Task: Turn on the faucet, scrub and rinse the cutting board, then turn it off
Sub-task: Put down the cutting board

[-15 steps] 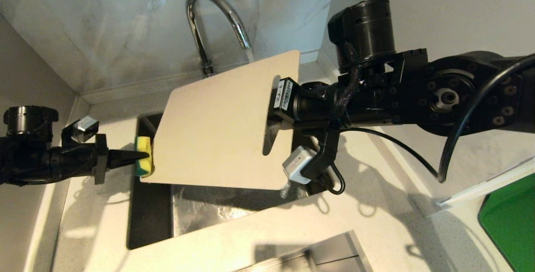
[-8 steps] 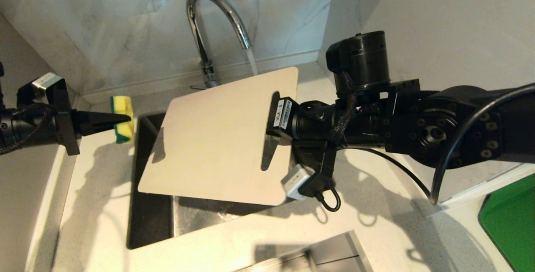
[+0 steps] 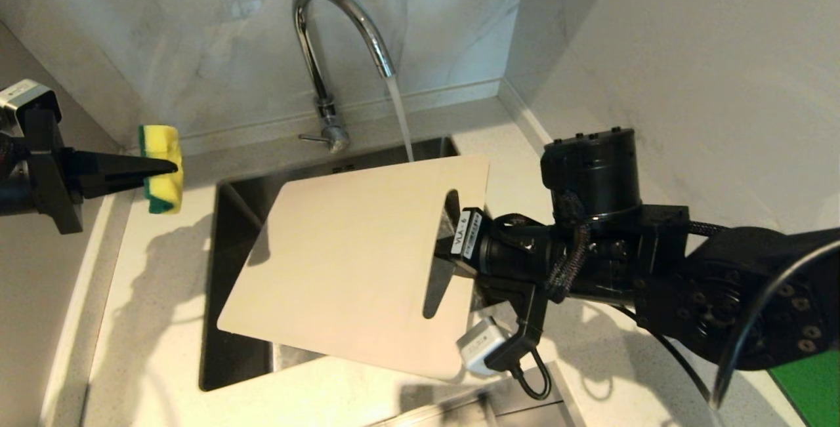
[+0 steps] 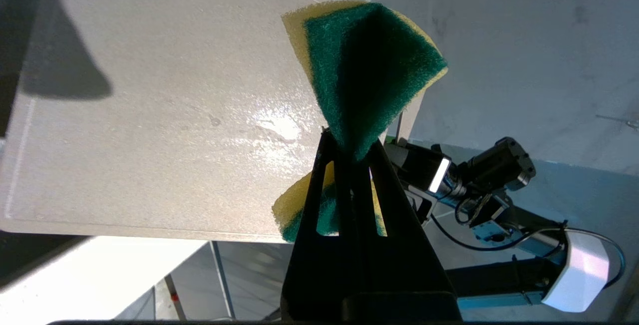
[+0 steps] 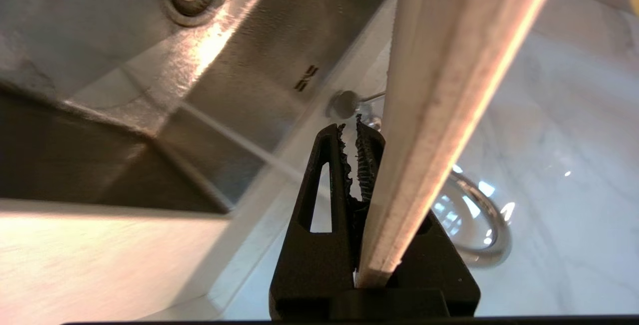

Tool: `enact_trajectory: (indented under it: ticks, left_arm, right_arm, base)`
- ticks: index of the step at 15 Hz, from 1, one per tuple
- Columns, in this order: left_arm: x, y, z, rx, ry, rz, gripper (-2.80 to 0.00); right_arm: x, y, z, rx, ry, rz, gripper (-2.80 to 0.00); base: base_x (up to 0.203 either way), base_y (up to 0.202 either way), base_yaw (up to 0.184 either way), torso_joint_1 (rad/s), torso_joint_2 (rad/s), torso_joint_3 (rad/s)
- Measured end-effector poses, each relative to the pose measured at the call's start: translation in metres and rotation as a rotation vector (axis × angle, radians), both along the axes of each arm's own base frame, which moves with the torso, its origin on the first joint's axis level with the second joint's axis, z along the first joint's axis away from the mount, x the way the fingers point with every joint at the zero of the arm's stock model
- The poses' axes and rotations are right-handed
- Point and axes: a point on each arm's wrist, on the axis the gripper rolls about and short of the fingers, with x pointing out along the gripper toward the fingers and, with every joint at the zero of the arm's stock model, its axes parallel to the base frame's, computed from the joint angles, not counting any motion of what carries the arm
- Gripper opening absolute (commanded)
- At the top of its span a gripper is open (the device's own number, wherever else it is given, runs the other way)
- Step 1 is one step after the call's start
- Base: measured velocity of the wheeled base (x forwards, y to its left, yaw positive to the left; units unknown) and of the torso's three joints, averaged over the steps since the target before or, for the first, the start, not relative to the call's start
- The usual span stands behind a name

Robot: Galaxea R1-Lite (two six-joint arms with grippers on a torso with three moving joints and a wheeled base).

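Cutting board: tilted over the sink, slotted end clamped in the right gripper; water from the faucet reaches its far edge. Sponge: yellow and green, pinched in the left gripper, above the counter, apart from the board.

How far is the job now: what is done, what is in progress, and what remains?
Done: the faucet is on, with water running. In hand: the right gripper holds the board by its slot end over the sink, its far edge at the stream; the left gripper holds the sponge off the board. Left: finish rinsing, then shut the faucet.
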Motion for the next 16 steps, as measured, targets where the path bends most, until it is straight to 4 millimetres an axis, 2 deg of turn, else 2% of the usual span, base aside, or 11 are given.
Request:
enact_trajectory:
  ticks: [6, 9, 16]
  left_arm:
    - [-0.012, -0.002, -0.001, 0.004, 0.013, -0.004, -2.80]
    - [-0.014, -0.004, -0.005, 0.005, 0.026, -0.010, -2.80]
    - [-0.015, -0.009, -0.015, 0.034, 0.027, -0.043, -2.80]
  right_arm:
    - [-0.051, -0.043, -0.006, 0.027, 0.014, -0.100, -2.80]
    - [-0.065, -0.065, -0.011, 0.099, 0.000, -0.202, -2.80]
    - [-0.092, -0.090, -0.036, 0.203, 0.035, -0.488, -2.80]
  base:
    - [0.000, 0.000, 0.000, 0.000, 0.00, 0.000]
    - [0.000, 0.000, 0.000, 0.000, 0.00, 0.000]
    - [0.000, 0.000, 0.000, 0.000, 0.00, 0.000]
